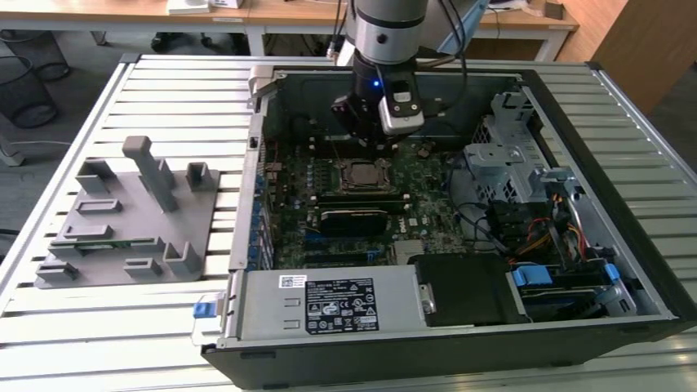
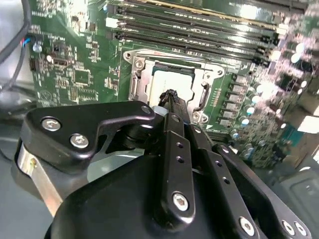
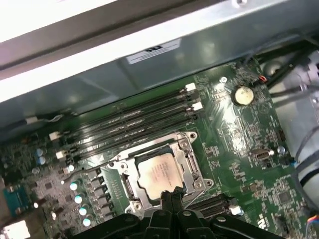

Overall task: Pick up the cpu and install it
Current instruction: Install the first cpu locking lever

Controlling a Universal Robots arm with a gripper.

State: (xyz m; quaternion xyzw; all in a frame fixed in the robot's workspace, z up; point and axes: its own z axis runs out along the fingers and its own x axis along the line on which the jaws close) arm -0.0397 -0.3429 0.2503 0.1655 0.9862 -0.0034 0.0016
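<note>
The cpu (image 3: 160, 174) is a silver-grey square that lies flat in the silver socket frame (image 3: 187, 149) on the green motherboard (image 3: 234, 149). It also shows in the second wrist view as the cpu (image 2: 174, 82) and in the exterior view as the cpu (image 1: 360, 174). My gripper (image 1: 367, 145) hangs inside the open computer case, just above the socket. In both wrist views the black fingertips (image 2: 171, 95) sit together over one edge of the chip, with nothing between them. The gripper (image 3: 167, 195) is shut. Whether the tips touch the chip I cannot tell.
The case walls (image 1: 257, 163) surround the board. A power supply (image 1: 326, 304) and a black box (image 1: 468, 286) lie at the near side, a drive cage (image 1: 512, 155) on the exterior view's right. Memory slots (image 3: 129, 122) run beside the socket. A grey fixture tray (image 1: 130, 220) with a green memory stick (image 1: 104, 242) lies on the exterior view's left.
</note>
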